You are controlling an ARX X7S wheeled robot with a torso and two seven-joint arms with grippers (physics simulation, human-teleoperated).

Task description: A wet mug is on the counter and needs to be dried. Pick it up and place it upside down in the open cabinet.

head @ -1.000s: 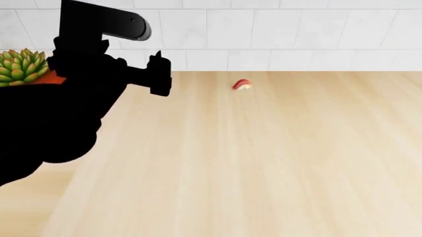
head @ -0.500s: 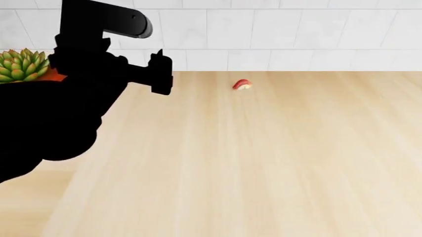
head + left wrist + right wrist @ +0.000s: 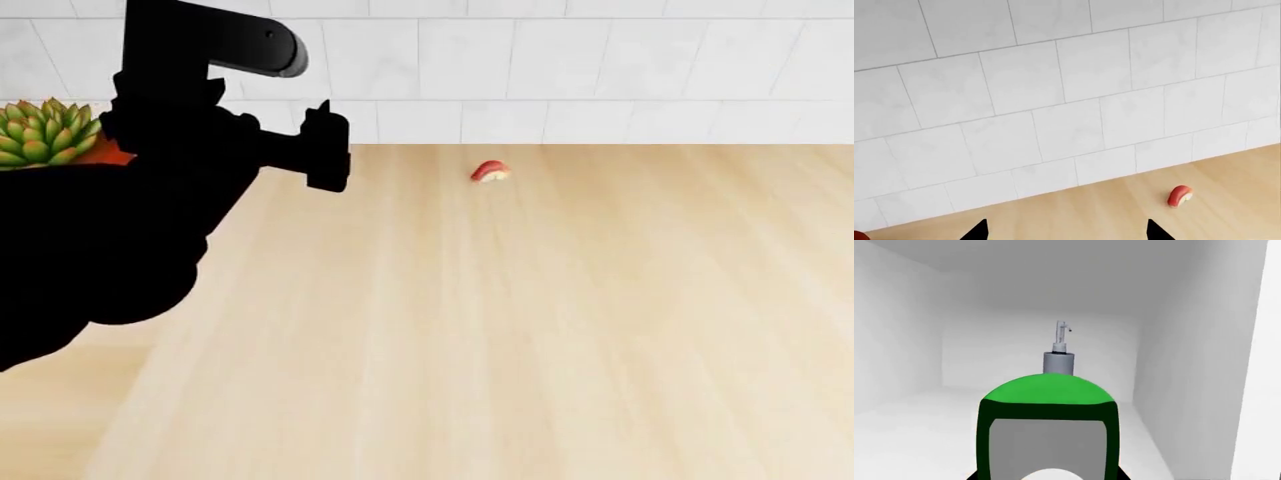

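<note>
Your right wrist view looks into a plain white cabinet (image 3: 1201, 355), and the mug (image 3: 1047, 405) fills the lower middle of it, right in front of the camera: a glossy green rim arcs over a pale surface framed in darker green. The right claw's own dark fingertips show at the bottom edge, one on either side of the mug, so it appears to be held between them. Beyond the mug, deeper in the cabinet, stands a grey cylinder with a thin metal spout, a pump bottle (image 3: 1059, 357), apart from the mug and nearer the back wall. Your left gripper (image 3: 1066, 231) shows only 2 dark fingertips (image 3: 979, 231), set well apart with nothing between them. It hangs above the counter (image 3: 534, 320), facing the white tiled wall (image 3: 1054, 90). Ahead of that claw and off toward one fingertip, a small red and pale piece of sushi (image 3: 1179, 196) lies on the wood near the wall. In the head view the left arm is a black silhouette, with a succulent (image 3: 47, 133) in a red-orange pot just behind it.
</note>
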